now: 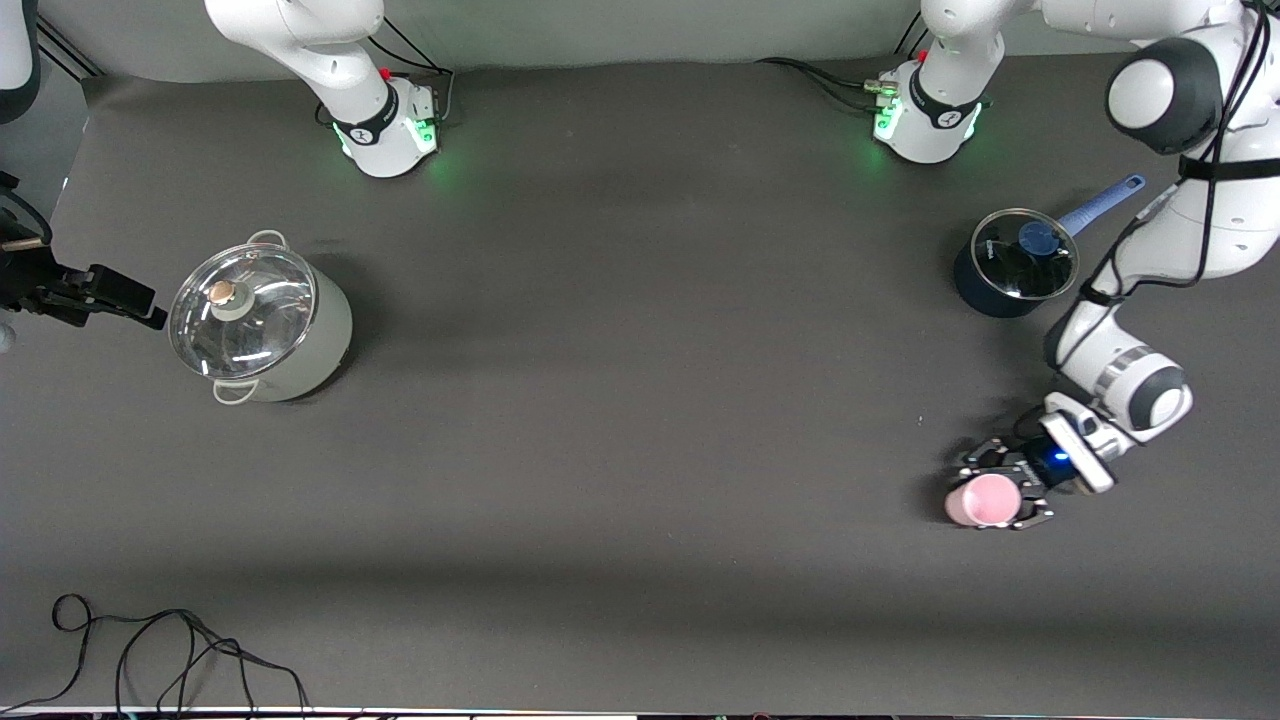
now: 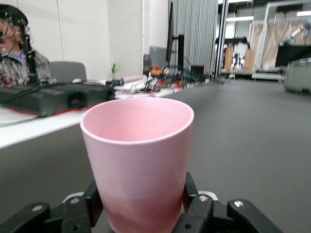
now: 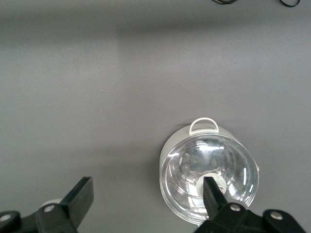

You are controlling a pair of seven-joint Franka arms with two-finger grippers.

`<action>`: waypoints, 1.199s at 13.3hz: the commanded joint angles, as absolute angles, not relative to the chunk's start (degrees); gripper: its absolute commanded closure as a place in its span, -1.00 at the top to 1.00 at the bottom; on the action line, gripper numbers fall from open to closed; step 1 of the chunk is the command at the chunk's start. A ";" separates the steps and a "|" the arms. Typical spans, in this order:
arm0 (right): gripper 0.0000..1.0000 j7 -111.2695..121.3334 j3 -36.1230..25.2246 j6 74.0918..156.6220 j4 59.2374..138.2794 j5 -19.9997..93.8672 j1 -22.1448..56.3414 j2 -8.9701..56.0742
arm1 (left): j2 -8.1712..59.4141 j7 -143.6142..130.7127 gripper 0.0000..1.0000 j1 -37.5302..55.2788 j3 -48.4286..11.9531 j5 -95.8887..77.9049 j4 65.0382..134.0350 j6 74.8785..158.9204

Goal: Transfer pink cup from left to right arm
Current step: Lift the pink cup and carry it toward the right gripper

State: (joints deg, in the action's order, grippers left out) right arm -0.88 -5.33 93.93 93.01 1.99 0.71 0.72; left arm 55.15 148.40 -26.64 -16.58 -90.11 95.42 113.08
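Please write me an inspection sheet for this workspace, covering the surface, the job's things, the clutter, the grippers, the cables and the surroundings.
Surface: dark grey table, flat and bare in the middle.
Job's things: pink cup, upright, at the left arm's end of the table, between the left gripper's fingers.
Clutter: blue saucepan with a glass lid, farther from the front camera than the cup; steel pot with a glass lid at the right arm's end.
Grippers: left gripper shut on the pink cup; right gripper open, above the table beside the steel pot.
Cables: black cable looped at the table edge nearest the front camera.
Surroundings: desk with equipment, seen from the left wrist.
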 commanded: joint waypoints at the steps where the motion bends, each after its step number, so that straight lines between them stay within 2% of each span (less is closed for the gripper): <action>1: 1.00 -1.67 -5.27 93.16 92.11 1.85 0.88 0.97 | 46.86 149.06 -0.60 -26.98 -25.71 -95.61 105.28 120.99; 3: 1.00 -1.67 -5.27 93.16 92.11 1.85 0.88 0.97 | 45.44 149.24 -0.71 -26.98 -35.80 -101.83 106.78 132.47; 5: 1.00 -1.32 -5.45 93.08 92.20 1.85 0.79 0.97 | 45.53 150.20 -0.71 -27.07 -46.09 -107.55 106.70 145.22; 6: 1.00 -1.32 -5.45 93.08 91.94 1.85 0.62 0.97 | 45.44 150.29 -0.71 -27.16 -49.54 -108.97 106.70 148.85; 10: 1.00 -1.58 -5.36 92.37 91.93 1.85 0.88 1.23 | 45.44 150.29 -0.72 -29.61 -63.78 -111.53 107.75 159.94; 13: 1.00 -2.37 -4.92 92.37 91.85 1.93 1.05 1.40 | 45.35 150.29 -0.78 -30.23 -70.12 -111.53 109.59 163.03; 16: 0.99 -11.73 -4.92 91.76 91.85 7.27 1.05 1.14 | 45.35 150.21 -0.80 -28.66 -77.67 -112.58 108.99 170.74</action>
State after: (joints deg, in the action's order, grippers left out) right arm -5.49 -4.88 93.18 93.01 3.77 0.82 0.84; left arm 46.62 148.87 -28.73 -73.33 -110.19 108.25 166.26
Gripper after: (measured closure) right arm 0.000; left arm 0.339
